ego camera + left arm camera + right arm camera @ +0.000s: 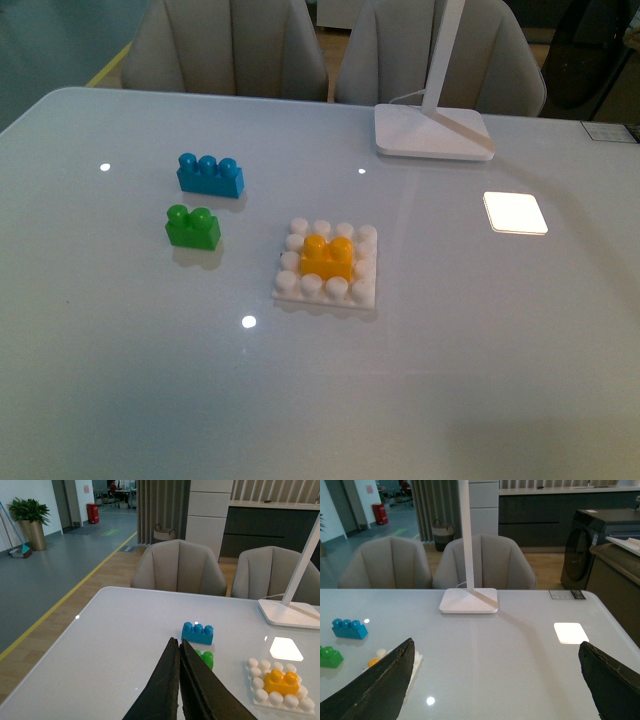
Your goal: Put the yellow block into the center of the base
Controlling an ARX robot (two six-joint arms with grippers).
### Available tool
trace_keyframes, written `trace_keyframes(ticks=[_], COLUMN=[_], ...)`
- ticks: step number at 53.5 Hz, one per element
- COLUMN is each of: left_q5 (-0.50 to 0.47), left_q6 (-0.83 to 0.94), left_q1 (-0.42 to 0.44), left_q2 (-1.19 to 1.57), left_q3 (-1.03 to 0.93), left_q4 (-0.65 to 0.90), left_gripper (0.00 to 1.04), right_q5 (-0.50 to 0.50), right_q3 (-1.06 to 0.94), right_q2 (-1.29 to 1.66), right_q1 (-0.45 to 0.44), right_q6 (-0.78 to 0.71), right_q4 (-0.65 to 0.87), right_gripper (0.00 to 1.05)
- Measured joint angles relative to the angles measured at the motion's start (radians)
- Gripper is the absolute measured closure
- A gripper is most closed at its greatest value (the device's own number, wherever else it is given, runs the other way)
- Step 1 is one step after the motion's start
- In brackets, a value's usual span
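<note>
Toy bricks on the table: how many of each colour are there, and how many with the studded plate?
Blue brick: 1
Green brick: 1
Yellow block: 1, sitting on the base's middle
White base: 1
Total: 4 pieces

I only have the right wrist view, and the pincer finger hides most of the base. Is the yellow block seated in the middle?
Observer: Yes. In the front view the yellow block sits on the base with white studs showing on all four sides.
Operator: Is the left pincer near it?
Observer: No. The left pincer is shut, empty and apart from the base.
Operator: Is anything crowding the base?
Observer: No. The green brick and blue brick stand clear of it.
</note>
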Motion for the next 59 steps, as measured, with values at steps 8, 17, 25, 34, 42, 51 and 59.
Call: trace_keyframes(ticks=[8,17,25,34,42,51,59], left_q5=[0.0,0.0,0.0,0.0,0.0,0.0,0.0], left_q6=[0.0,-0.001,0.0,0.0,0.0,0.002,0.002], left_q1=[0.0,0.0,0.0,0.0,0.0,0.0,0.0], left_q2=[-0.001,-0.001,-0.001,-0.001,-0.001,-0.001,-0.001], left_q3=[0.0,0.0,0.0,0.0,0.0,0.0,0.0], left_q4=[-0.002,-0.002,-0.002,-0.002,-0.002,-0.002,-0.002], left_gripper=[1.02,1.01,0.73,0.32,0.08,0.07,0.07], right_q5=[0.0,0.0,0.0,0.0,0.0,0.0,0.0], right_q3=[0.0,0.0,0.0,0.0,0.0,0.0,0.0], right_q2=[0.0,0.0,0.0,0.0,0.0,0.0,0.0], right_q1=[0.0,0.0,0.0,0.0,0.0,0.0,0.0], right_q6=[0.0,0.0,0.0,0.0,0.0,0.0,0.0], right_q4=[0.0,0.0,0.0,0.0,0.0,0.0,0.0], right_gripper=[0.09,0.09,0.09,0.09,0.09,0.09,0.09])
